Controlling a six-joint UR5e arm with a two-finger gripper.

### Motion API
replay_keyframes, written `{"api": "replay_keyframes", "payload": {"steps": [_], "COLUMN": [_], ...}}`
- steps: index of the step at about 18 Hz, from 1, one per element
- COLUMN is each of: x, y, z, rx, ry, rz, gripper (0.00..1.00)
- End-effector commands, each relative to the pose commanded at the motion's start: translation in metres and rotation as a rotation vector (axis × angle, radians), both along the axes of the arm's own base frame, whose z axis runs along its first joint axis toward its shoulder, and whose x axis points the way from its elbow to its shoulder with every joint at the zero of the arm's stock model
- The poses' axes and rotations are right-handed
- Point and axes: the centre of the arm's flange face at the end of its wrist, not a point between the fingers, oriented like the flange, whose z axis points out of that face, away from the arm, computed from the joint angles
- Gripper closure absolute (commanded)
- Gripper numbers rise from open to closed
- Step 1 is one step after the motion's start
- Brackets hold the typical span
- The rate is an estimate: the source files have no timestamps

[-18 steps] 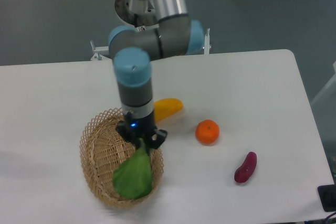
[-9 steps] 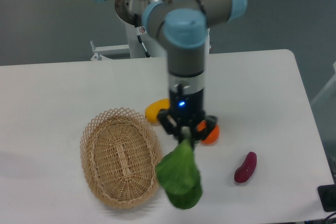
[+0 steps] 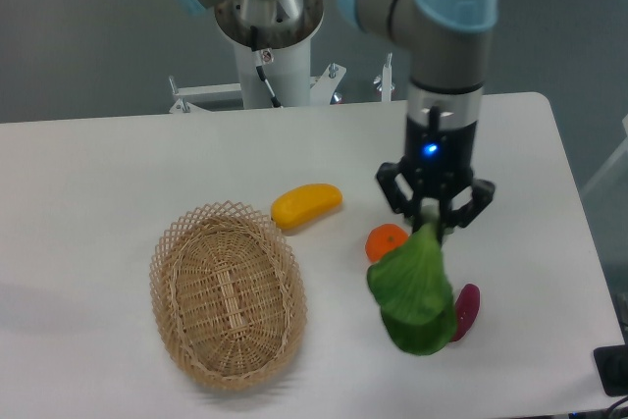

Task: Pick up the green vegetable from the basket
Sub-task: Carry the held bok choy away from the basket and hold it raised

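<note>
My gripper (image 3: 433, 219) is shut on the stalk end of the green vegetable (image 3: 413, 291) and holds it hanging leaves-down above the table, right of the basket. The vegetable's broad green leaves hang in front of the orange (image 3: 384, 240) and the purple piece (image 3: 465, 308), partly hiding both. The tan woven wicker basket (image 3: 228, 293) stands at the front left with nothing in it.
A yellow oblong fruit (image 3: 306, 204) lies on the white table (image 3: 118, 174) just behind the basket. The table's right edge is close to the gripper's right. The arm's base post (image 3: 270, 26) stands behind the table.
The gripper has carried the green vegetable out of the basket and to the right, from over the basket to over the orange and purple piece. The basket now holds nothing.
</note>
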Motion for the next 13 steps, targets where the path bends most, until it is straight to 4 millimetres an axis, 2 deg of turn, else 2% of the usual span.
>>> {"api": "replay_keyframes", "payload": {"steps": [6,13], "x": [-0.012,-0.012], "y": [-0.033,-0.035], "z": [0.002,0.001], "rx": [-0.058,-0.070], "ry": [-0.002,-0.001], "rz": [-0.099,-0.130], "gripper": [0.75,0.75]}}
